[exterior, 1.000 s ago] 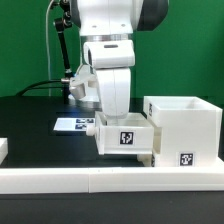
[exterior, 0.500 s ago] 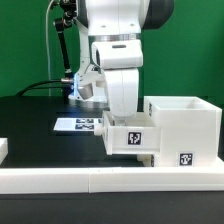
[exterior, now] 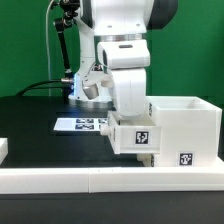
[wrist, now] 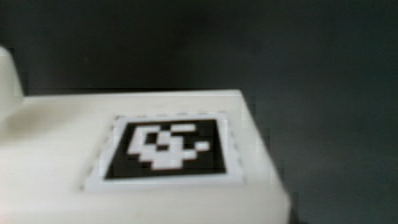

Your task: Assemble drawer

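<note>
Jaws hidden, grip cannot be told, small drawer box [exterior: 136, 135] directly beneath, against casing [exterior: 186, 125]

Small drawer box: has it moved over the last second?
Yes. The small drawer box has shifted toward the exterior view's right, closer to the large casing and farther past the marker board.

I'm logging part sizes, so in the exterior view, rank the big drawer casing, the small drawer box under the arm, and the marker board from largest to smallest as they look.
1. Drawer casing, clearly largest.
2. Small drawer box.
3. Marker board, a thin strip partly hidden behind the box and farther back, so its rank against the box is unsure.
</note>
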You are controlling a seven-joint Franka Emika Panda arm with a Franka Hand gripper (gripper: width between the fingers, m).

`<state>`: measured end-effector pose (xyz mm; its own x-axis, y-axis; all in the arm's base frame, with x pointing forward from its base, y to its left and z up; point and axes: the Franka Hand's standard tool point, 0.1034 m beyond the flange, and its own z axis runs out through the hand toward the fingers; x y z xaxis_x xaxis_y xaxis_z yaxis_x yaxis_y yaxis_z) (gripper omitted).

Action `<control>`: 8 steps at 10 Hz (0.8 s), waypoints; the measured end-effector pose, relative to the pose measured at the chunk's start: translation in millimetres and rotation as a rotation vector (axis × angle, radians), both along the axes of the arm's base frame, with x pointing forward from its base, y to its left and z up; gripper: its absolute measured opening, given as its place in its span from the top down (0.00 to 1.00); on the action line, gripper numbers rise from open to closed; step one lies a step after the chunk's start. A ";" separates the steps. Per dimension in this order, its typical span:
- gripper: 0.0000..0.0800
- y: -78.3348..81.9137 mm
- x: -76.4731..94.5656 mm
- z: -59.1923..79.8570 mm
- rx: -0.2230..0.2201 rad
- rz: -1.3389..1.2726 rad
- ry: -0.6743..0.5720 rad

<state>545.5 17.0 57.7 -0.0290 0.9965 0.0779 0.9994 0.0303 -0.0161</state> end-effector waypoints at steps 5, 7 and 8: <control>0.85 4.7 1.6 -0.7 0.003 0.034 -0.014; 0.45 4.0 1.6 -0.8 0.004 0.029 -0.013; 0.45 4.8 1.5 -0.8 0.004 0.023 -0.013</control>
